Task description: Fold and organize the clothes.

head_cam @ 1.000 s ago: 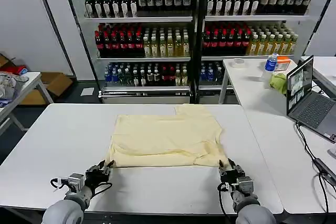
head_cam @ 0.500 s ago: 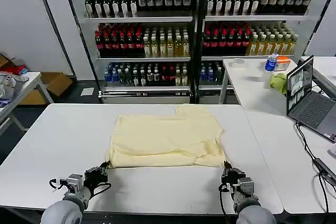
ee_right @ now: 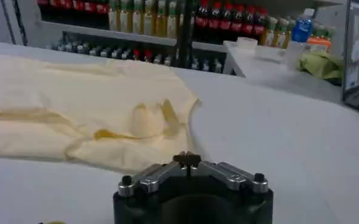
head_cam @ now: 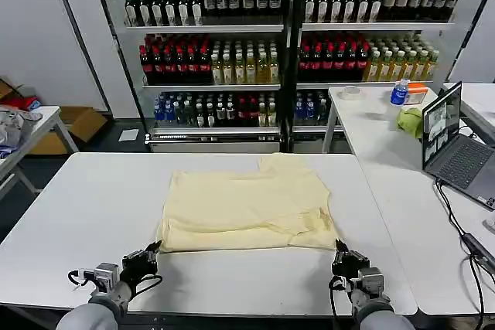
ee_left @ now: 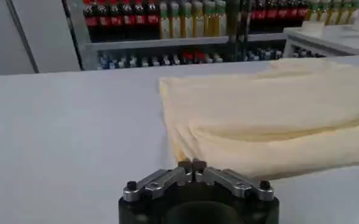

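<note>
The T-shirt [head_cam: 246, 210] is folded once on the worktop [head_cam: 93, 206]. Left pincer [head_cam: 141, 262] and right pincer [head_cam: 348, 262] are closed on its near edge; releasing that edge is probably needed next.

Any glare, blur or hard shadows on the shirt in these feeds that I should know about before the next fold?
Head view: even light, T-shirt sharp, only soft shadows in its folds, no glare on the table. Left wrist view: soft overall, shelves blurred, left hand clear against the shirt's near edge. Right wrist view: shirt folds readable, right hand sharp, background bottles hazy.
</note>
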You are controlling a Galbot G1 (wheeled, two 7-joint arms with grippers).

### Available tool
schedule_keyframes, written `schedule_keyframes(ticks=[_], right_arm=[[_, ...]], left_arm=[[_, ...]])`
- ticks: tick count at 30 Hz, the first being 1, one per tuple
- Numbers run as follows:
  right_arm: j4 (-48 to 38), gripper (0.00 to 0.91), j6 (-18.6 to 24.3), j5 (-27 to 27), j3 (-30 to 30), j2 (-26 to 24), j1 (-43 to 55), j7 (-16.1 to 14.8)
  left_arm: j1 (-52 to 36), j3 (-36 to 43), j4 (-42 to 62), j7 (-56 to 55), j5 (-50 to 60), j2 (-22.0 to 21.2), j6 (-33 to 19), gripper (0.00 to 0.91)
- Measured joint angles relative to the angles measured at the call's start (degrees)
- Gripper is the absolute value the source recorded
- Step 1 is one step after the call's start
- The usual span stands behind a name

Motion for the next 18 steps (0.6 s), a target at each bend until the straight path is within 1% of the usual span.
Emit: schedule_keyframes(ticks=[3, 8, 18], right_arm=[[1.42, 0.000, -0.08, -0.54, 0.72, -0.20, -1.97, -0.33], [4.06, 0.000, -0.30, -1.67, 2.12, -0.53, -5.68, -1.19], [9.23, 0.000, -1.14, -3.65, 5.42, -1.14, -13.81, -2.89]], left_arm=[[1.74, -0.51, -1.46, 0.10, 0.23, 0.10, 0.00, 0.010], [4.44, -1.47, -3.76, 0.12, 0.22, 0.64, 0.25, 0.020], [10.48, -2.88, -8.01, -0.24, 0.87, 0.43, 0.54, 0.010]])
